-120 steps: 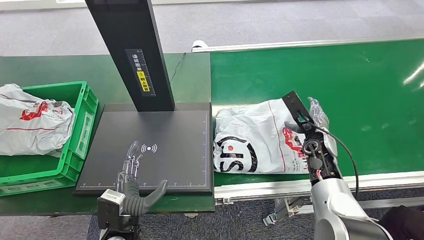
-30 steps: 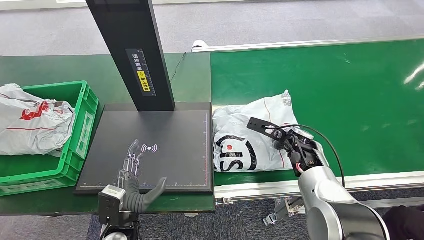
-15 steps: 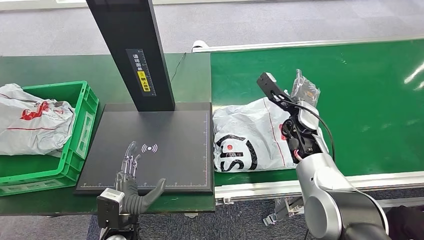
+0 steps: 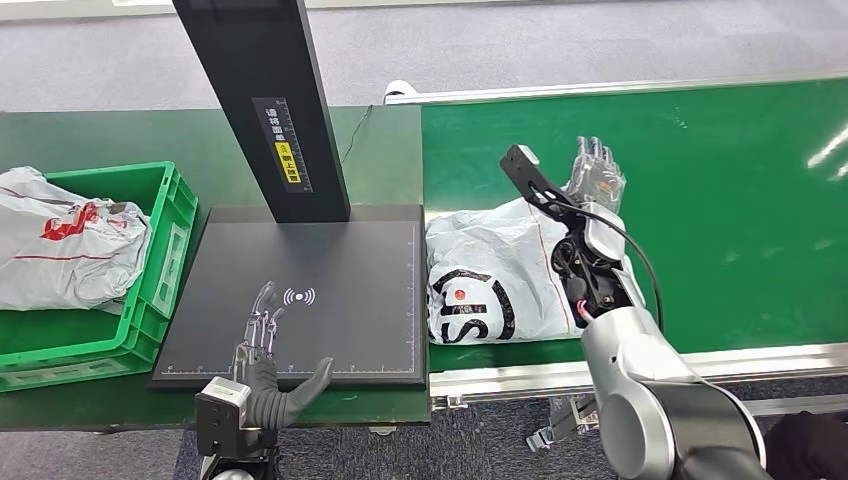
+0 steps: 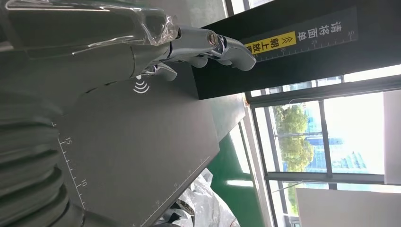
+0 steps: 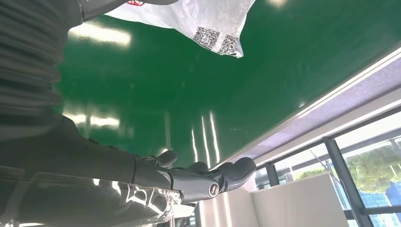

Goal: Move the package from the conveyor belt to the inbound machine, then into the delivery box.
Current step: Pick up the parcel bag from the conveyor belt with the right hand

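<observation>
A white plastic package [image 4: 495, 275] with red and black print lies on the green conveyor belt [image 4: 720, 200], at its left end. My right hand [image 4: 594, 178] hovers over the package's far right corner, fingers straight and apart, holding nothing. In the right wrist view its fingers [image 6: 208, 177] stretch out above the belt and the package's corner with QR codes [image 6: 213, 28] lies beside them. My left hand [image 4: 262, 345] is open over the front edge of the black inbound machine pad [image 4: 330, 270]. The green delivery box [image 4: 160, 260] at the left holds another white package [image 4: 65, 240].
The machine's black post [image 4: 265, 100] rises behind the pad. The belt's metal frame [image 4: 620, 365] runs along the front edge. The belt stretches bare to the right of the package.
My right arm has swung up and away from the package's top, and the hand has turned so its straight fingers point to the far side. The package and left hand have stayed put.
</observation>
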